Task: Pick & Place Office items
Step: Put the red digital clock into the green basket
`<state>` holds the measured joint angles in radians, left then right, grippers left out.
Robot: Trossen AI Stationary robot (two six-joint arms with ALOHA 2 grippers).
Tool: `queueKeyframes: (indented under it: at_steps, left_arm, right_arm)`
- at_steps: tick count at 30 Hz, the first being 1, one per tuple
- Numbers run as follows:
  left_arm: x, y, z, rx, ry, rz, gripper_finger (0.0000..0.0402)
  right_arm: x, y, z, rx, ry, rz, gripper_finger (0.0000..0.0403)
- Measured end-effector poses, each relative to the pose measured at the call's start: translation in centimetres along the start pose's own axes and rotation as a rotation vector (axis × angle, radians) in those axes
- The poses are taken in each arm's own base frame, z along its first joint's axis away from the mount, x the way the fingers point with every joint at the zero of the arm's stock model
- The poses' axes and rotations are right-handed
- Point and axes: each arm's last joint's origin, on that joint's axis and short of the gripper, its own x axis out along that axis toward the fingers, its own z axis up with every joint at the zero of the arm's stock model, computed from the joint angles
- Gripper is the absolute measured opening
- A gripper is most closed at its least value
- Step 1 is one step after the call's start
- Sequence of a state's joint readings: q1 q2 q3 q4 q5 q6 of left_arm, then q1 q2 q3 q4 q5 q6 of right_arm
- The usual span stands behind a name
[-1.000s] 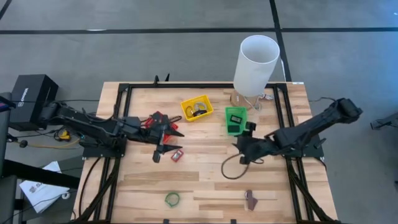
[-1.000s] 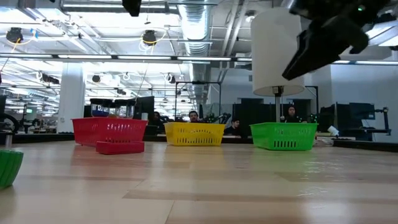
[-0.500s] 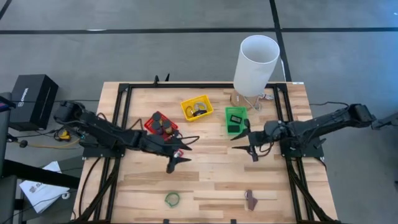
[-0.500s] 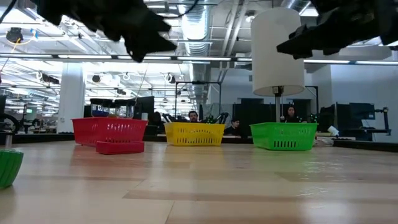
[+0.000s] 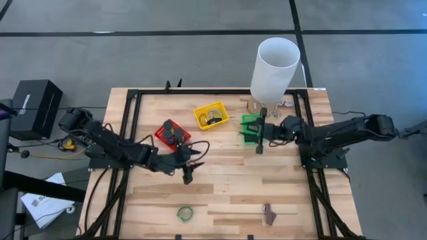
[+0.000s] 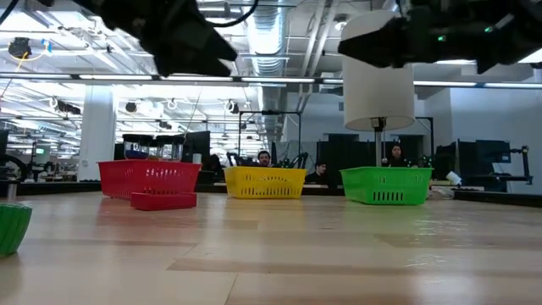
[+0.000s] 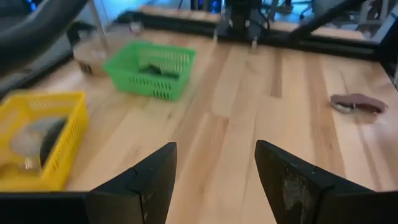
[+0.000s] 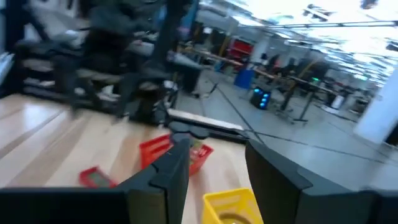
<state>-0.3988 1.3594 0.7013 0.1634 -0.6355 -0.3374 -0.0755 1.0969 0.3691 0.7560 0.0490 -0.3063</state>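
Note:
My left gripper (image 5: 189,171) is open above the middle of the table, near the red bin (image 5: 172,132); its fingers (image 7: 214,149) stand apart over bare wood. It covers the red block in the high view. That block (image 6: 163,200) lies flat before the red bin and also shows in the right wrist view (image 8: 96,177). My right gripper (image 5: 259,135) is open and empty (image 8: 217,149), raised over the green bin (image 5: 251,127). A green ring (image 5: 185,213) and a brown clip (image 5: 269,213) lie near the table's near edge.
The yellow bin (image 5: 211,115) holds small items between the red and green bins. A tall white cylinder (image 5: 275,63) stands at the far right corner. A black frame (image 5: 133,133) borders the table. Bare wood lies between the bins and the near edge.
My right gripper has risen from the table's middle and swung toward the far edge until it is over the green bin. My left gripper has moved a little right and toward the near edge, away from the red bin, and now covers the red block.

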Motion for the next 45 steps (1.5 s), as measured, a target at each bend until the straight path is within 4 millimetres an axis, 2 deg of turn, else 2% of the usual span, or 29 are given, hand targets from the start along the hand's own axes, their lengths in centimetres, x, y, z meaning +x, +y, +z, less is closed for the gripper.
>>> queueKeyframes:
  at_steps: [7, 12, 20, 26, 33, 40, 45]
  left_arm:
    - [-1.2, -0.6, -3.4, -0.17, 0.124, 0.054, 0.0213]
    - [-1.6, 0.0, -5.6, -0.233, 0.165, 0.074, 0.0213]
    - [-1.9, 1.4, -8.7, -0.281, 0.251, 0.096, 0.0214]
    - [-1.9, 1.6, -9.0, -0.318, 0.257, 0.106, 0.0239]
    - [-2.0, 1.9, -9.6, -0.341, 0.272, 0.113, 0.0261]
    - [-2.1, 2.2, -10.2, -0.381, 0.279, 0.13, 0.0262]
    - [-1.5, 2.0, -10.9, -0.371, 0.284, 0.141, 0.0262]
  right_arm:
    - [1.5, -1.4, -1.6, 0.044, -0.024, -0.098, 0.0147]
    - [4.2, -2.7, -2.1, 0.118, -0.005, -0.139, 0.0147]
    - [9.6, -2.4, -2.7, 0.05, 0.076, 0.062, 0.0151]
    - [12.5, -2.7, -2.1, 0.07, 0.225, 0.141, 0.0186]
    - [13.3, -3.1, -0.9, 0.059, 0.31, 0.172, 0.0215]
    - [13.4, -3.1, -0.9, 0.08, 0.329, 0.175, 0.0215]
    - [13.4, -2.6, -0.9, 0.082, 0.334, 0.189, 0.0214]
